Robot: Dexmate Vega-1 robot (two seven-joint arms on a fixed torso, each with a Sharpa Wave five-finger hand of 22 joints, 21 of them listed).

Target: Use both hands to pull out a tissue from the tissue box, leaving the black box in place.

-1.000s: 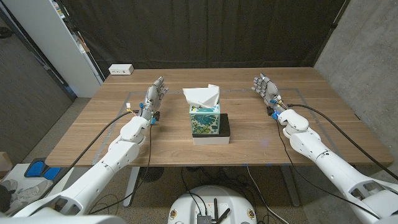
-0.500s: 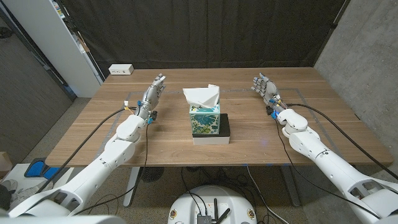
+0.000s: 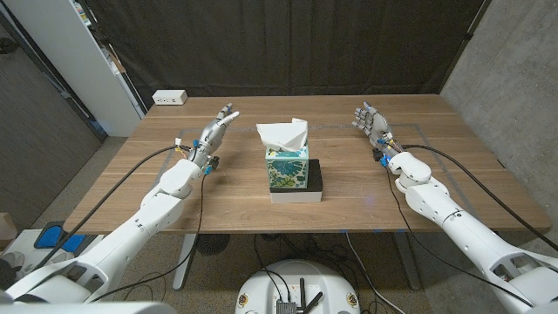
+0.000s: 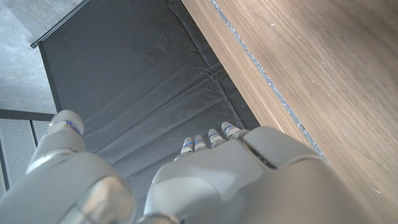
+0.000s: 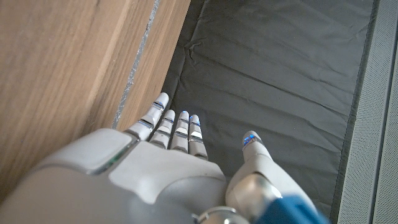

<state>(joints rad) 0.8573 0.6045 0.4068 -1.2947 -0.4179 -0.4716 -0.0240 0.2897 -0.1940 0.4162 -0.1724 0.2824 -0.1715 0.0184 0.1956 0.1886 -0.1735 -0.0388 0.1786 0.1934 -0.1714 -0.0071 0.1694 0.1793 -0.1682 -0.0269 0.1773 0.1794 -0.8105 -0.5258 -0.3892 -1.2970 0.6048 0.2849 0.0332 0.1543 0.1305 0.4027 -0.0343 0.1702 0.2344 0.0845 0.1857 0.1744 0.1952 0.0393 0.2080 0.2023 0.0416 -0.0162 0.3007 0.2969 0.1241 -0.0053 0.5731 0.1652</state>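
A tissue box (image 3: 286, 165) with a green leaf pattern stands at the table's middle, and a white tissue (image 3: 283, 133) sticks up from its top. It sits against a black box (image 3: 313, 177) on a white base. My left hand (image 3: 216, 127) hovers left of the box, fingers stretched out and apart, holding nothing; its palm (image 4: 236, 177) shows in the left wrist view. My right hand (image 3: 370, 121) stands well to the right of the box, fingers apart and empty, and its palm (image 5: 149, 168) shows in the right wrist view.
A white power strip (image 3: 170, 98) lies at the table's far left corner. The wooden table (image 3: 349, 196) has a taped outline on its top. A dark curtain hangs behind the table, a white cabinet stands at the left.
My left hand has swung a little to the right, toward the tissue box, with its fingers pointing more that way. The right hand has stayed still.
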